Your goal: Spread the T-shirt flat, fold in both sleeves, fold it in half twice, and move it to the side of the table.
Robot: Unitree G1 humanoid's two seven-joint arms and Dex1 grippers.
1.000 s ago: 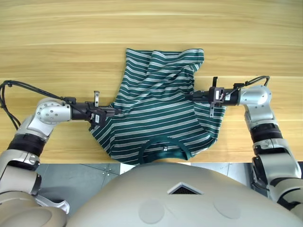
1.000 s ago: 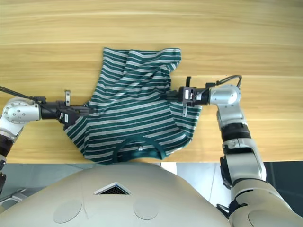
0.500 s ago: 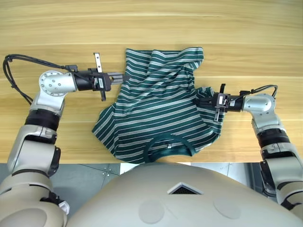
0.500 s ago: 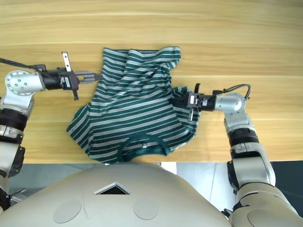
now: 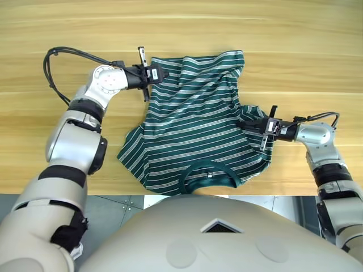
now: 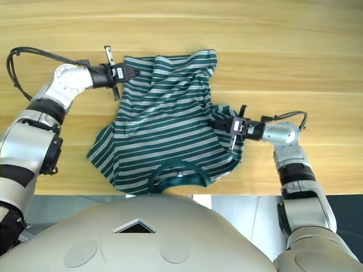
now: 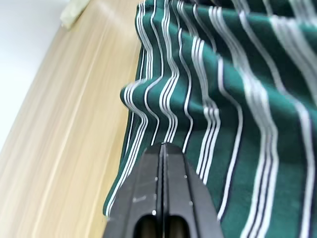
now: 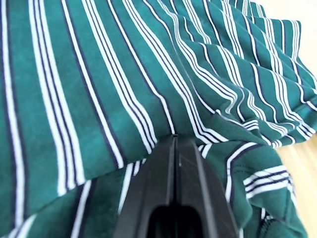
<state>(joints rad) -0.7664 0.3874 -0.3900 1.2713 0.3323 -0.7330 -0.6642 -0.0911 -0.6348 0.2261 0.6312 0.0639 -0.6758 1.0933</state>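
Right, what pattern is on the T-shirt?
The T-shirt is green with thin white stripes, clearest in the right wrist view.

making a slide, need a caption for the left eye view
Left tool pinches the far corner of the striped T-shirt, right tool its side, on a wooden table.

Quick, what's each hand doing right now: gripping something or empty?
Left hand: closed, seemingly pinching the far corner of the shirt.
Right hand: closed, pinching a fold of the shirt by its sleeve.
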